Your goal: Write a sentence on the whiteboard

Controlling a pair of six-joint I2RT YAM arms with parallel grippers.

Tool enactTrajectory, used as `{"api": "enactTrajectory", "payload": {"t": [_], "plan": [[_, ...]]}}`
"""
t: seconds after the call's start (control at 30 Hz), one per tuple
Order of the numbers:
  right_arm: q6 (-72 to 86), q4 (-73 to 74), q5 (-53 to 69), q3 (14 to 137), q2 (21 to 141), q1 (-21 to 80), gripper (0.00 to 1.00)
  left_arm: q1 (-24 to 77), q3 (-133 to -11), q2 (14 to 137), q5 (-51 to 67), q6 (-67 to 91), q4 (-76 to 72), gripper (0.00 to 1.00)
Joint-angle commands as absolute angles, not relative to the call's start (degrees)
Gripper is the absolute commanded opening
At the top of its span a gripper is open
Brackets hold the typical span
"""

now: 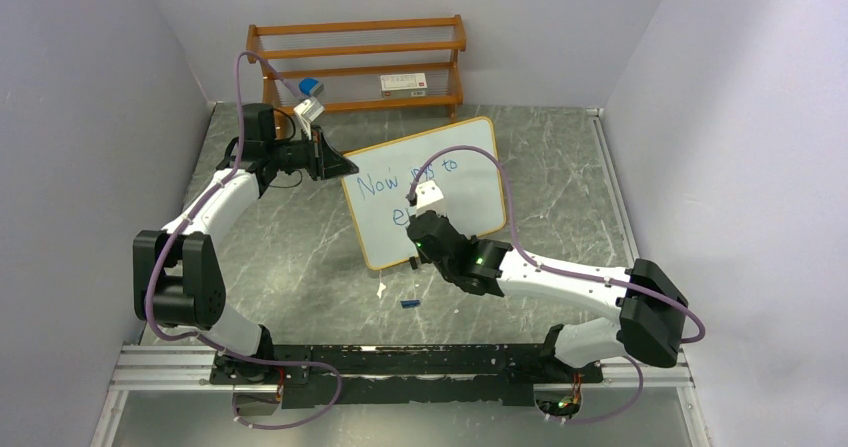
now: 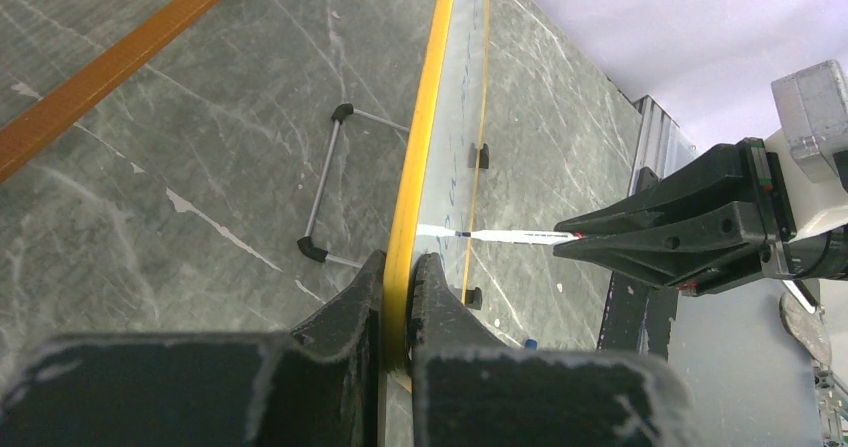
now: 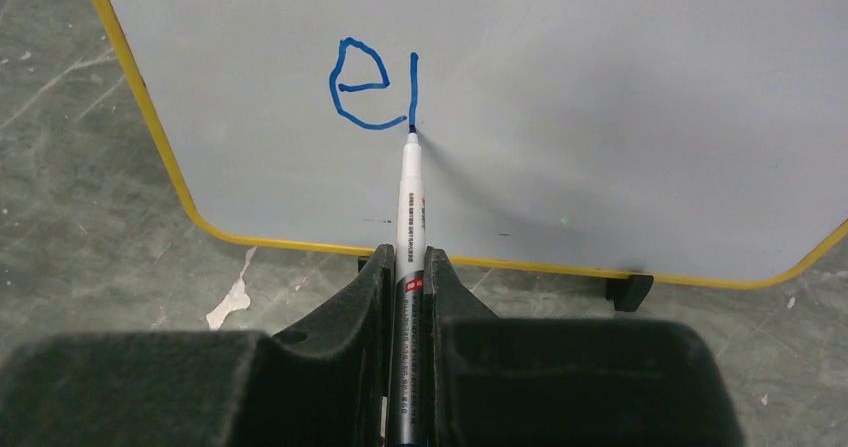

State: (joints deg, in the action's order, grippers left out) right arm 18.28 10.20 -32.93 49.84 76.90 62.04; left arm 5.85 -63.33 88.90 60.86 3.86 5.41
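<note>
The whiteboard (image 1: 470, 202) stands tilted mid-table on small black feet. Blue lettering, the sentence (image 1: 385, 181), reads "Now … to" on the top row. My left gripper (image 1: 340, 164) is shut on the board's upper left edge, and its jaws clamp the yellow frame (image 2: 402, 267). My right gripper (image 3: 410, 262) is shut on a white marker (image 3: 411, 192). The marker's tip touches the whiteboard (image 3: 600, 117) at the foot of a vertical stroke beside a blue "e" (image 3: 360, 85). From the left wrist, the right gripper (image 2: 575, 237) points the marker (image 2: 510, 235) at the board face.
A brown wooden shelf rack (image 1: 360, 62) stands against the back wall, holding a blue-and-white item (image 1: 309, 85) and a card (image 1: 404, 82). A blue cap (image 1: 409, 304) lies in front of the board. A wire stand (image 2: 330, 182) sits behind it.
</note>
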Motion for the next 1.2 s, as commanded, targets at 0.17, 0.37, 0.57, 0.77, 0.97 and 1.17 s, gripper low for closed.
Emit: {"api": "enactTrajectory", "payload": {"t": [0.17,0.37,0.57,0.77,0.97,1.17], "plan": [[18.3,9.7,-32.9,48.6,74.6,61.5,0.00,8.8,-60.4,92.8,49.1,-4.8,11.8,0.05],[17.0,6.4,-33.4,47.9,72.3,61.6,0.00,8.8,-60.4,92.9,49.0,-4.9,11.9,0.05],[15.7,4.3,-33.7,48.5,73.3,61.4,0.00,8.8,-60.5,93.1,49.2,-4.8,11.9,0.05],[15.3,3.0,-35.3,48.6,74.6,61.4,0.00,8.8,-60.4,93.0,49.2,-4.8,11.9,0.05],[15.0,2.6,-35.5,48.9,75.5,61.3,0.00,8.8,-60.4,92.9,49.3,-4.8,11.8,0.05],[14.9,2.4,-34.8,48.9,75.8,61.3,0.00,8.8,-60.4,93.0,49.3,-4.7,11.8,0.05]]}}
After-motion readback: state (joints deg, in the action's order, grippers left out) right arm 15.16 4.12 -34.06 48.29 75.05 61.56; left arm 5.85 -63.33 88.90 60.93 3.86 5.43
